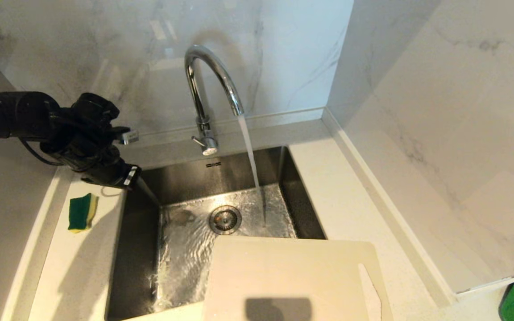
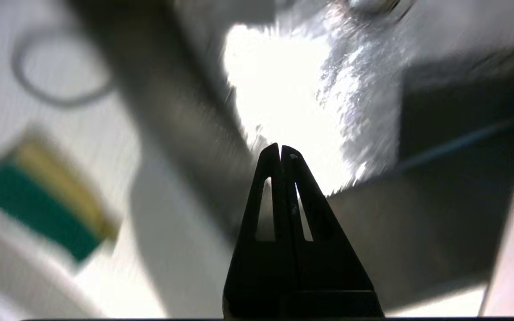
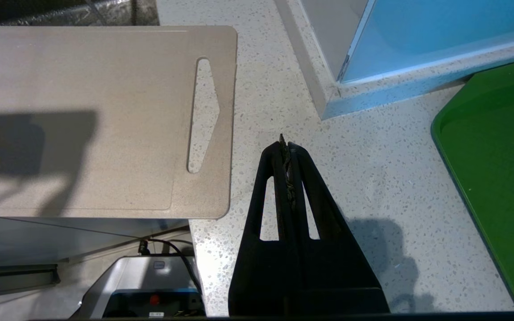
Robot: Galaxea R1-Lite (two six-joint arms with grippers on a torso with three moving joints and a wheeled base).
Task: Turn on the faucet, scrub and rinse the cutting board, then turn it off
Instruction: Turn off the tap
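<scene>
Counted from my remote station: one faucet point(image 1: 208, 84), one cutting board point(image 1: 292, 281), one sponge point(image 1: 82, 212), one sink point(image 1: 181, 183) with one drain strainer point(image 1: 225, 219), and two grippers.

The faucet stands at the back rim of the sink, its stubby lever point(image 1: 203, 141) at the base, and a stream of water point(image 1: 251, 156) falls from the spout onto the sink floor beside the strainer. The cutting board lies flat at the near edge of the sink, partly over the basin and partly on the counter point(image 1: 350, 200), with its handle slot point(image 3: 203, 113) toward my right.

The left gripper point(image 1: 143, 187) hangs over the left rim of the sink, near the green-and-yellow sponge on the counter, its fingers point(image 2: 290, 178) pressed together on nothing. The right gripper point(image 3: 286, 147) hovers above the speckled counter just beside the board's slotted end, fingers likewise together and empty; a green tray point(image 3: 502, 178) lies farther to the right.

I can read no brand, label or writing; a small mark on the sink's back wall point(image 1: 213, 164) is too small to make out.
</scene>
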